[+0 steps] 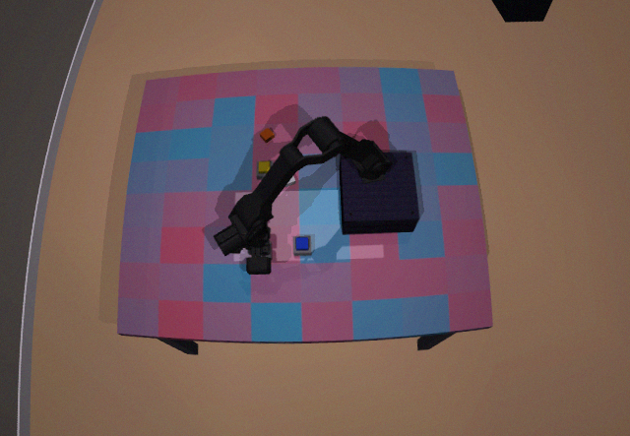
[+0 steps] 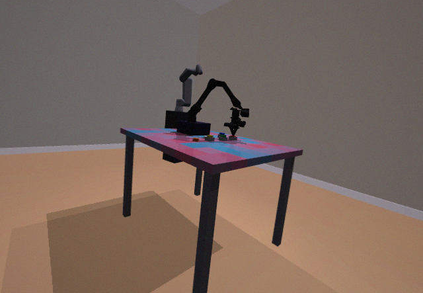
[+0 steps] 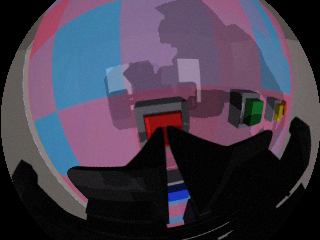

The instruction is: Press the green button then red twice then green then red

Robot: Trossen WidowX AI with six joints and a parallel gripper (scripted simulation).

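Note:
My gripper point(image 2: 233, 135) point(image 3: 164, 131) is shut, with nothing between its fingers, and points straight down. Its tips are at the cap of the red button point(image 2: 232, 138) point(image 3: 163, 120) and seem to touch it; how far the cap is down I cannot tell. The arm hides the red button in the top view. The green button point(image 2: 223, 136) point(image 3: 254, 112) stands on its grey housing, to the right of the red one in the wrist view, with its cap raised. The arm hides it too in the top view.
A blue button point(image 1: 302, 243) point(image 3: 178, 194) is close beside the red one. A yellow button point(image 1: 264, 166) point(image 2: 209, 135) point(image 3: 279, 111) lies beyond the green one. An orange block point(image 1: 267, 135) point(image 2: 195, 139) and a white block point(image 1: 290, 180) are near it. The arm stands on a dark box point(image 1: 379, 200) point(image 2: 193, 127).

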